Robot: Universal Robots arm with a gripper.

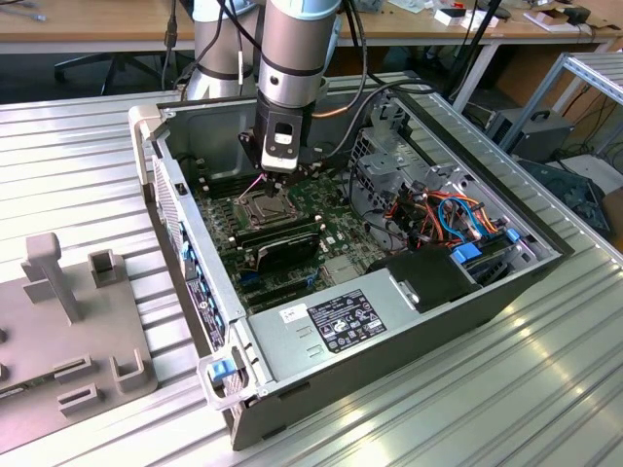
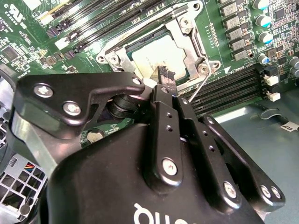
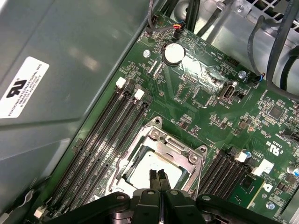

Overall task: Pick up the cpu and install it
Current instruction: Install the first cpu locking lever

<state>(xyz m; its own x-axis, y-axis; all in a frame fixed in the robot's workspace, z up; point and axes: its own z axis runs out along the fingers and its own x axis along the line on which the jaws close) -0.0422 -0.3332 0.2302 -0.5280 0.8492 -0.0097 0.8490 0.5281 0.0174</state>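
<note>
Second wrist view: cpu (image 2: 156, 53) lies flat and square inside the socket's metal frame (image 2: 188, 42), so it looks seated rather than carried. Gripper (image 2: 167, 74) hangs just above the chip's near edge, its fingers pressed together with nothing between them. Exterior view: arm (image 1: 292, 49) stands near vertical, reaching straight down into the open computer case (image 1: 389, 341).
</note>
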